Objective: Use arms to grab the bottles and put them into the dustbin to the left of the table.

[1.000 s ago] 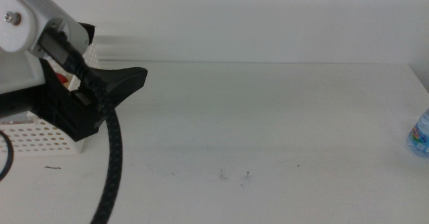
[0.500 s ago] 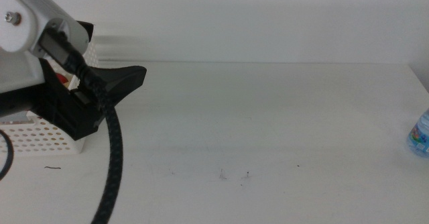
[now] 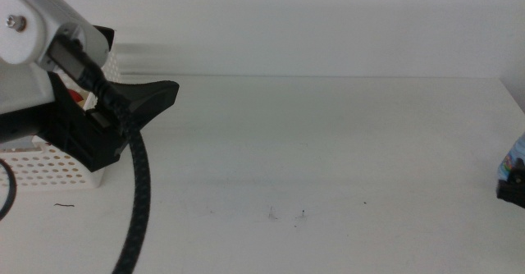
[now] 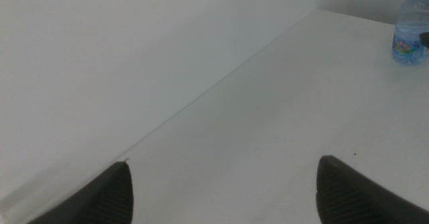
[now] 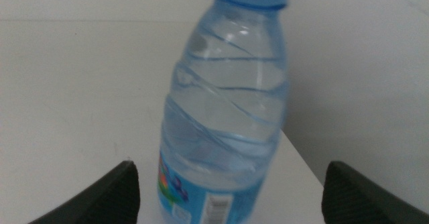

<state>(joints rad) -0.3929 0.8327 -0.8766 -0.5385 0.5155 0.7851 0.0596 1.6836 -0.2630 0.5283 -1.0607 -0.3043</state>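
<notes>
Now my right gripper, jaws spread wide, faces the water bottle standing at the table's right edge; I should centre on its body before closing, avoiding tipping it.

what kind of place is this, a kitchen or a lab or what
Most likely a robot test bench, not a kitchen: a bare white table against a plain wall, a cabled robot arm over a white perforated basket, and one water bottle.

No legible text anywhere; water bottle label's coloured print and barcode too blurred.
</notes>
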